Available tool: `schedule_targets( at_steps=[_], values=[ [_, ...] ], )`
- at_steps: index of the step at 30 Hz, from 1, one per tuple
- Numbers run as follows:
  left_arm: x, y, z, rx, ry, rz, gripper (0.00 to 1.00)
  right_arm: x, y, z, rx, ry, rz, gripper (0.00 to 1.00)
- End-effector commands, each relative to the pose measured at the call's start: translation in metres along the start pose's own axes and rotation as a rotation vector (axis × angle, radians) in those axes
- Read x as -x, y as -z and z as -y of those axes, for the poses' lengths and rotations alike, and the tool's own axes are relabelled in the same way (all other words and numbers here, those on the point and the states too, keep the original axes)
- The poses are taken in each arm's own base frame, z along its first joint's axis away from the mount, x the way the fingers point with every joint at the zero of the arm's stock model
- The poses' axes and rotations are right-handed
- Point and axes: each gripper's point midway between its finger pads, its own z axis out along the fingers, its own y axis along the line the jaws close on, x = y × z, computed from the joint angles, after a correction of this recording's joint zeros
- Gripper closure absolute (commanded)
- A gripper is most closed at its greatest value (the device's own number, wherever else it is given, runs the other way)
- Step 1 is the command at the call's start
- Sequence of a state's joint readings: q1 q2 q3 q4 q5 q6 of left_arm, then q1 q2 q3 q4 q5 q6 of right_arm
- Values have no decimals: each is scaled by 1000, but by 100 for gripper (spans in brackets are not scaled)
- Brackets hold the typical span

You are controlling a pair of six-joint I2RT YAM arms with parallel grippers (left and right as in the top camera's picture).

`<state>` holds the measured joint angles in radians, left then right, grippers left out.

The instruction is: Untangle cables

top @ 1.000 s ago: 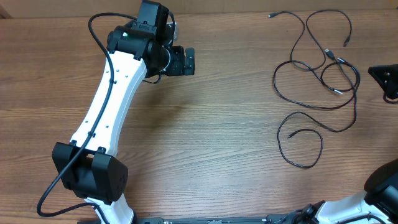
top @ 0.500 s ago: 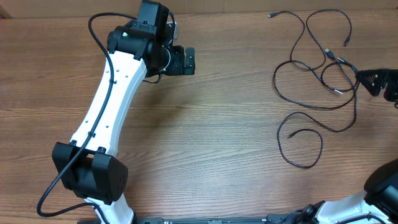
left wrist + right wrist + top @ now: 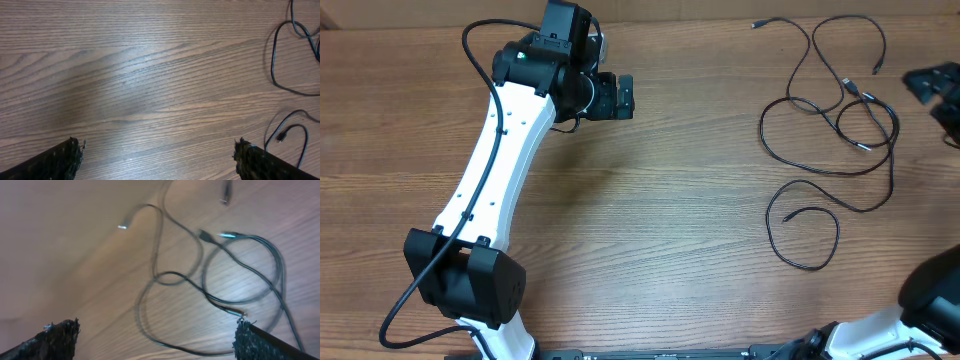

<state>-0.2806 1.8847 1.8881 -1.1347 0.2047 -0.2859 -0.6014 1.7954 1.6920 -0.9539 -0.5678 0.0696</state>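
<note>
Several thin black cables [image 3: 763, 130] lie in loose overlapping loops on the right part of the wooden table, with small plugs at their ends. My right gripper [image 3: 930, 82] hovers at the far right edge, just right of the loops, open and empty. Its wrist view looks down on the cables [image 3: 200, 287], blurred, between the spread fingers [image 3: 260, 342]. My left gripper [image 3: 620, 98] stays at the upper left, well away from the cables, open and empty. In the left wrist view the cables [image 3: 272, 60] show only at the right edge.
The left arm's white link [image 3: 495, 170] stretches diagonally across the left part of the table, from its base at the front edge. Bare wood [image 3: 680, 200] lies between the left gripper and the cables.
The right gripper nudged in toward the cables, then moved toward the table's far edge along the right side. The cables and the left arm stayed put.
</note>
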Motion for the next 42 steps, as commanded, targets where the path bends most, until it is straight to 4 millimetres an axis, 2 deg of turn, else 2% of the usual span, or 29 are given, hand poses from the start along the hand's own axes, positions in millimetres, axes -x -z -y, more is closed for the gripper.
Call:
schedule_targets(
  at_steps=[1,3,6,7,8,10,12,16,18,21,24,27,29,30,33,34,38,42],
  values=[
    [6,8,3,-3,-6,29,1,22,5,7,-352,16,105,0],
    [6,8,2,-3,-7,29,0,26,2,2,-439,64,138,0],
    [4,8,2,0,-4,20,0,26,-9,-22,-420,123,157,0],
    [4,8,1,2,-4,18,0,30,-12,-30,-410,160,170,12],
    [3,8,1,1,-4,18,0,33,-16,-38,-397,218,179,17],
    [4,8,1,1,-4,18,0,35,-25,-48,-385,331,183,16],
    [3,8,2,0,-6,16,0,35,-37,-48,-385,406,169,11],
    [2,6,3,1,-7,12,0,28,-69,-21,-414,444,92,7],
    [2,6,3,1,-7,12,0,20,-91,9,-440,413,31,1],
    [2,7,0,3,-2,13,0,4,-119,44,-466,448,-71,2],
    [2,7,0,3,-2,13,1,-10,-135,64,-474,498,-149,2],
    [2,6,1,3,-4,14,0,-18,-147,74,-474,533,-191,5],
    [4,6,1,1,-4,19,1,-21,-154,78,-468,559,-204,11],
    [4,6,1,0,-5,21,0,-21,-156,79,-468,563,-205,16],
    [5,6,2,-1,-5,23,0,-21,-164,84,-468,566,-199,41],
    [5,6,2,0,-5,23,0,-20,-166,86,-469,565,-198,43],
    [5,6,2,-1,-5,23,1,-23,-177,95,-471,561,-203,38],
    [5,6,2,-1,-6,23,0,-25,-185,103,-473,556,-205,38]
  ],
)
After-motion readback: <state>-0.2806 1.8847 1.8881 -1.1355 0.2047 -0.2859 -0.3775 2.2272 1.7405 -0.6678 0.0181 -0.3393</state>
